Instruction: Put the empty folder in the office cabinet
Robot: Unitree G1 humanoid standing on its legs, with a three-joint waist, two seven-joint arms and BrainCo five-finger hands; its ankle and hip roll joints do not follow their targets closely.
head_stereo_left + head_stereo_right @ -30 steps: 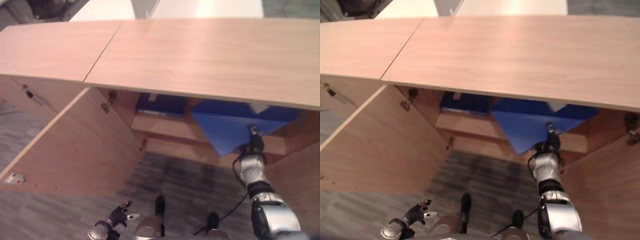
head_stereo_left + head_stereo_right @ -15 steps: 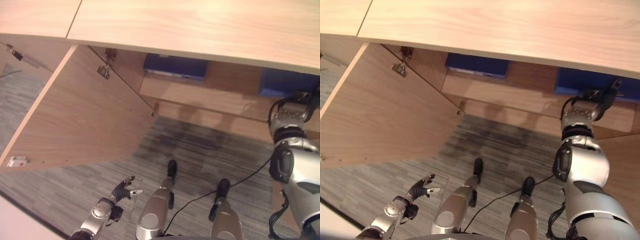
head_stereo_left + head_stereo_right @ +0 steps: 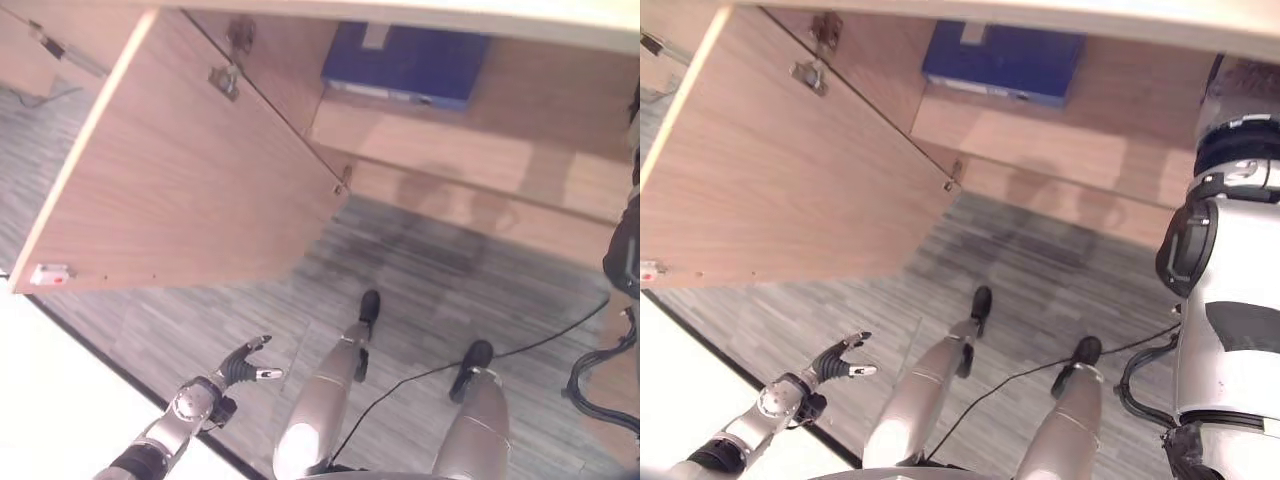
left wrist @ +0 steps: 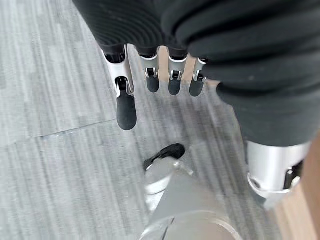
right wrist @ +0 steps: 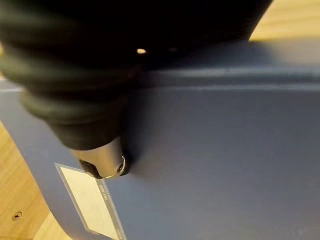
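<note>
The blue folder point(image 5: 215, 160) with a white label point(image 5: 92, 200) lies right against my right hand point(image 5: 102, 162), whose thumb presses on its face while the fingers are hidden behind it. In the eye views my right forearm point(image 3: 1230, 150) rises at the right edge toward the inside of the wooden cabinet point(image 3: 470, 150). A second blue folder point(image 3: 405, 62) lies on the cabinet shelf further left. My left hand point(image 3: 240, 365) hangs low over the grey floor with straight fingers point(image 4: 150, 75), holding nothing.
The cabinet's left door point(image 3: 190, 170) stands wide open, swung out over the grey carpet point(image 3: 430, 270). A white surface point(image 3: 50, 400) fills the lower left corner beside my left arm. The cabinet's right side panel point(image 3: 615, 420) is close to my right arm.
The camera has tilted down toward the floor. My right hand, seen at the blue folder inside the cabinet half a second ago, has passed beyond the upper right edge. The left hand hangs as before.
</note>
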